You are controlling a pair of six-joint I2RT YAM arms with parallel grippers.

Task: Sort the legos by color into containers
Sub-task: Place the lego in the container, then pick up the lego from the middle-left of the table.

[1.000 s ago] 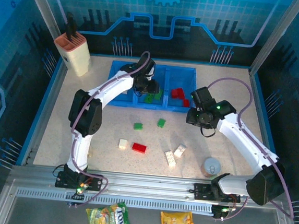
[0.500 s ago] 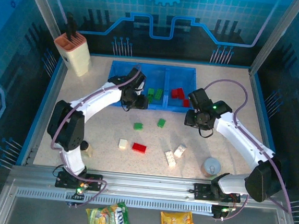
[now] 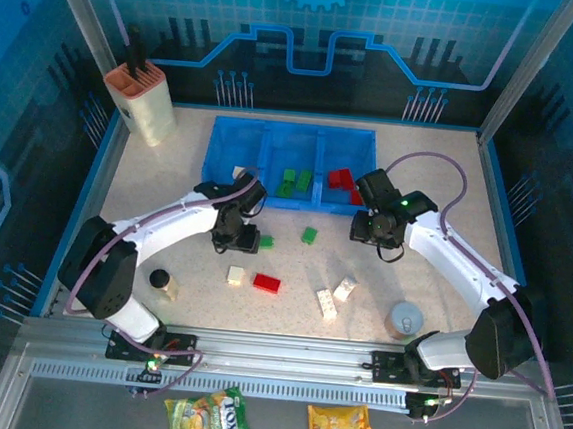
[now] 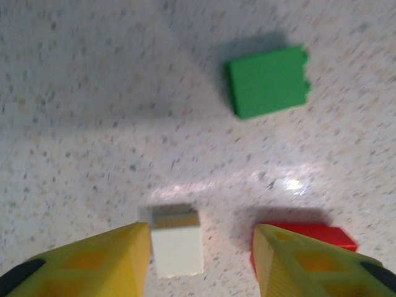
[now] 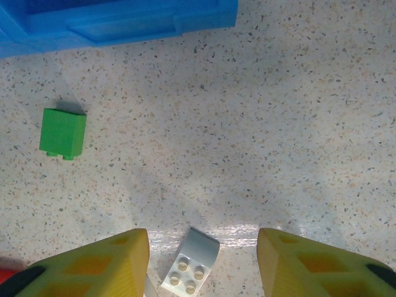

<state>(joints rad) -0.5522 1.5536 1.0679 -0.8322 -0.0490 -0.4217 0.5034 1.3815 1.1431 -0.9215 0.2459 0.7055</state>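
**Speckled table, one tray, thirteen bricks**

A speckled beige table [image 3: 146, 212] sits inside blue printed walls. Over its middle, the left gripper [image 4: 201, 247] and the right gripper [image 5: 203, 241] both stand parted, holding nothing. One blue tray [image 3: 227, 144] lies at the far edge; its three compartments hold one cream, three green and three red legos [image 3: 300, 179]. One knife block [image 3: 141, 101] fills the far left corner. One cup [image 3: 405, 320] and one bottle [image 3: 163, 284] stand by the near edge. Loose on the table lie three cream, two green and one red.
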